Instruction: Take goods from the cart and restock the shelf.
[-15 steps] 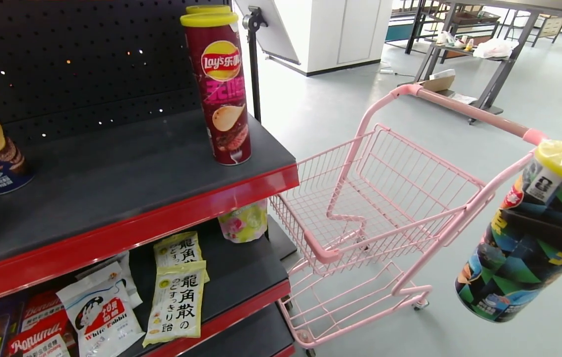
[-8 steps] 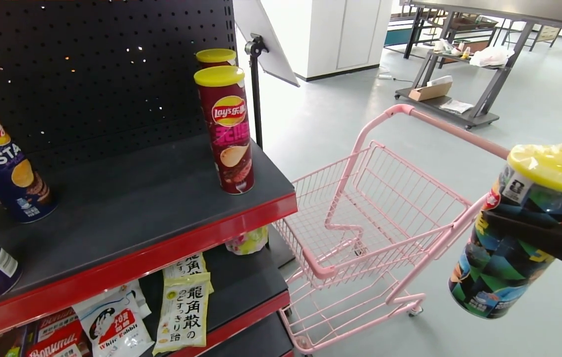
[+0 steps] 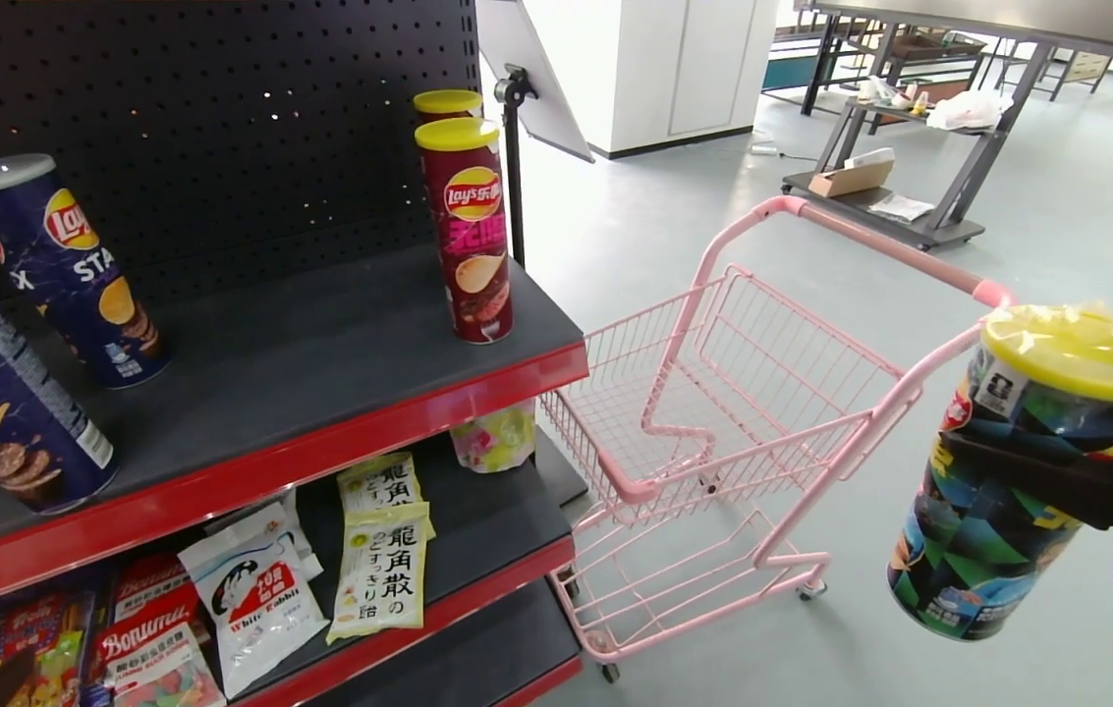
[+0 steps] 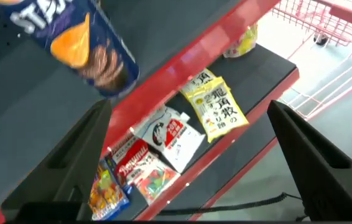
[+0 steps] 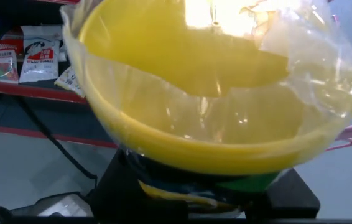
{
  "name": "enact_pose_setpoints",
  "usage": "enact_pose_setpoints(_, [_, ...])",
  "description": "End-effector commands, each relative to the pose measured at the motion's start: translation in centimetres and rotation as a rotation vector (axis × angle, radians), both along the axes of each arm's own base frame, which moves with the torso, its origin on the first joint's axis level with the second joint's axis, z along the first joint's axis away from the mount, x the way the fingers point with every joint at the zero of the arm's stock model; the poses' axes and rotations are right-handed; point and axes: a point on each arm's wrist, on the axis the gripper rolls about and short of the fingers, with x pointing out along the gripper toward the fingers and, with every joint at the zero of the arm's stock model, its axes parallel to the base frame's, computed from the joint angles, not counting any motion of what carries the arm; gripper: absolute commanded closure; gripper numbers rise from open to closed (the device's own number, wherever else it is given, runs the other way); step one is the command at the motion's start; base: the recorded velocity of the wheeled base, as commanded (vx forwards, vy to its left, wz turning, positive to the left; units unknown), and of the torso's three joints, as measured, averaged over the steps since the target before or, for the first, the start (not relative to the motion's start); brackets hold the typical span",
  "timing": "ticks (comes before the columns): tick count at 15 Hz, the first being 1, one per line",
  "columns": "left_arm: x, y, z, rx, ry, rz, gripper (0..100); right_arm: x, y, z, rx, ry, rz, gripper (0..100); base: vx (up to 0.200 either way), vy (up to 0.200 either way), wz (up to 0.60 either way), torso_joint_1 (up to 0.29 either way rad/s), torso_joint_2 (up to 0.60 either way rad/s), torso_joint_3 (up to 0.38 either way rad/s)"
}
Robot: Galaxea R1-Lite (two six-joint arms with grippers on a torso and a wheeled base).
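Currently held: our right gripper is clamped around the upper body of a tall chip can. We carry it upright in the air beside the pink cart, to the right of the shelf.
Why held so: gripping just under the yellow lid leaves the base free. We judge that suits setting the can down standing on the board.
Left gripper: its fingers are spread wide with nothing between them. It hangs before the shelf's red edge, above the lower tier.
Cart position: it stands just off the shelf's right end, close enough to reach.
Top board: a dark red can stands at the right front corner, with another behind it. Two dark blue cans stand at the left. All are upright with their fronts facing out, and the bare board between them looks the likely spot.
Labels: the held can wears a blue, green, black and yellow geometric pattern, a small sticker, and torn clear film over its lid. The red and blue cans show round logos and pictured chips. We leave the wording unread.
Lower tier: yellow-green sachets with bold black characters lie flat beside a white packet.
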Motion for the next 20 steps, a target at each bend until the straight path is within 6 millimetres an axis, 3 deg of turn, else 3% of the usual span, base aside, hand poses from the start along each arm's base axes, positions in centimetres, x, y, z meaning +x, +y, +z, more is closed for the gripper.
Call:
enact_pose_setpoints(1, [0.0, 0.0, 0.0, -0.001, -0.003, -0.001, 0, 0.0, 0.0, -0.1, -0.003, 0.003, -0.002, 100, 0.0, 0.0, 0.6, -0.007, -0.01, -0.002])
enact_pose_setpoints(11, [-0.1, 0.0, 0.1, 0.001, -0.009, 0.001, 0, -0.4, -0.2, -0.7, -0.006, 0.012, 0.004, 100, 0.0, 0.0, 0.6, 0.006, 0.0, 0.002])
enact_pose_setpoints(13, [-0.2, 0.0, 0.1, -0.001, -0.015, 0.001, 0, -0.6, -0.3, -1.4, -0.022, 0.023, 0.005, 100, 0.0, 0.0, 0.0, 0.0, 0.0, 0.0])
enact_pose_setpoints(20, [-0.5, 0.1, 0.0, -0.006, -0.024, -0.001, 0, -2.4, 0.8, -1.3, 0.013, 0.003, 0.227, 100, 0.0, 0.2, 0.0, 0.004, 0.0, 0.002])
